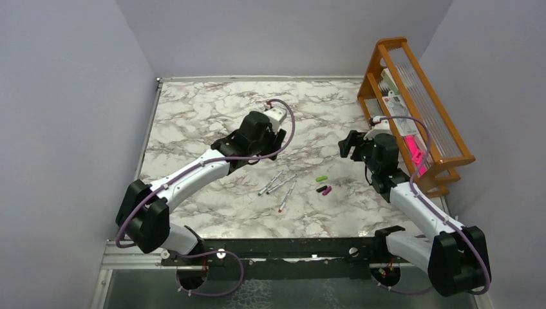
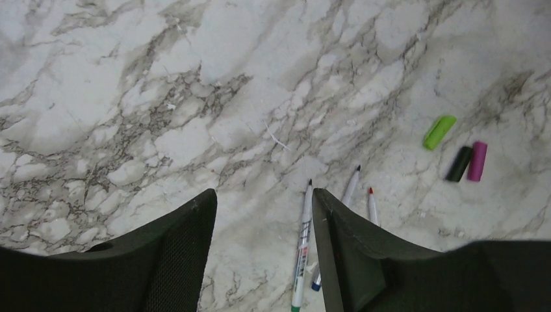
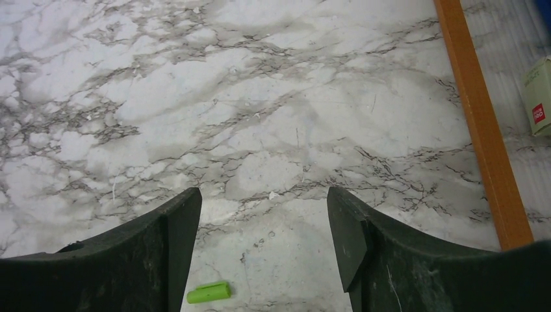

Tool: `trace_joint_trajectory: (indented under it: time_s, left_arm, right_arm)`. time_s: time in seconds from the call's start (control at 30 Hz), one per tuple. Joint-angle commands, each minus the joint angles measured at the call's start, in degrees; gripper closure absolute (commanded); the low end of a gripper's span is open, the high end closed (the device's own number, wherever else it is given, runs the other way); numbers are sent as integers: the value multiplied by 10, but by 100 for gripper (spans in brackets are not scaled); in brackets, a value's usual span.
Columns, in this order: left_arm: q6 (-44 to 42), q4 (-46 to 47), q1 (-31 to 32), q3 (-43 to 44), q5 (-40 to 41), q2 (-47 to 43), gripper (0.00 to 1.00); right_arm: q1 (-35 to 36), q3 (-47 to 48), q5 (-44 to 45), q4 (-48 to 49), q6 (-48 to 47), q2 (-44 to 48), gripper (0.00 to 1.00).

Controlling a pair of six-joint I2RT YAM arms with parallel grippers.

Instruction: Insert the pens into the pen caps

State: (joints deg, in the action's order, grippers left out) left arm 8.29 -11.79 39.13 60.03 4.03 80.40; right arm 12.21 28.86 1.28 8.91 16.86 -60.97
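Three thin silvery pens (image 1: 281, 187) lie side by side on the marble table, mid-front. In the left wrist view one pen (image 2: 303, 240) lies just inside the right finger, and two pens, one black-tipped (image 2: 351, 184) and one red-tipped (image 2: 371, 204), are partly hidden behind that finger. The green cap (image 1: 321, 178), black cap (image 1: 320, 188) and magenta cap (image 1: 328, 191) lie just right of the pens; they also show in the left wrist view as green (image 2: 440, 131), black (image 2: 459, 164) and magenta (image 2: 477, 160). My left gripper (image 1: 273, 147) (image 2: 263, 195) hovers open and empty behind the pens. My right gripper (image 1: 348, 145) (image 3: 263, 195) is open and empty behind and right of the caps; the green cap (image 3: 208, 292) shows by its left finger.
An orange wooden rack (image 1: 412, 103) holding a pink tool (image 1: 412, 149) and small boxes stands at the table's right edge; its rail (image 3: 484, 123) and a white box (image 3: 539, 94) show in the right wrist view. Grey walls enclose the table on the left, back and right.
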Motion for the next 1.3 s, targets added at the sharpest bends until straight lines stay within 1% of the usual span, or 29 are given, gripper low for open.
trace_joint_trajectory:
  time_s: [0.0, 0.03, 0.13, 0.27, 0.6, 0.8, 1.13, 1.17, 1.2, 1.27]
  left_arm:
    - [-44, -129, 24, 2, -29, 27, 44]
    - [-42, -128, 25, -6, -39, 29, 44]
    - [-38, -127, 34, -14, -59, 41, 50]
    - [-31, -127, 44, -15, -42, 62, 56]
    - [-21, -107, 59, -35, -43, 114, 56]
    - [-19, -78, 60, -42, -56, 137, 56]
    - [-23, -73, 60, -42, -59, 167, 56]
    - [-21, -75, 60, -42, -52, 167, 57]
    - [-20, -76, 59, -44, -48, 167, 60]
    - [-21, -76, 60, -46, -47, 184, 70]
  right_arm:
    - [-2, 0, -33, -21, 1, 30, 29]
    - [-2, -4, -34, -20, 1, 34, 30]
    - [-2, -12, -38, -19, 4, 37, 31]
    - [-2, -14, -41, -11, 8, 27, 30]
    - [-2, -12, -39, -10, 9, 9, 30]
    - [-2, -13, -42, -8, 8, 8, 30]
    - [-2, -15, -43, -8, 7, 4, 30]
    - [-2, -14, -43, -8, 7, 5, 30]
    - [-2, -14, -44, -9, 7, 4, 30]
    - [-2, -13, -44, -10, 6, 5, 30]
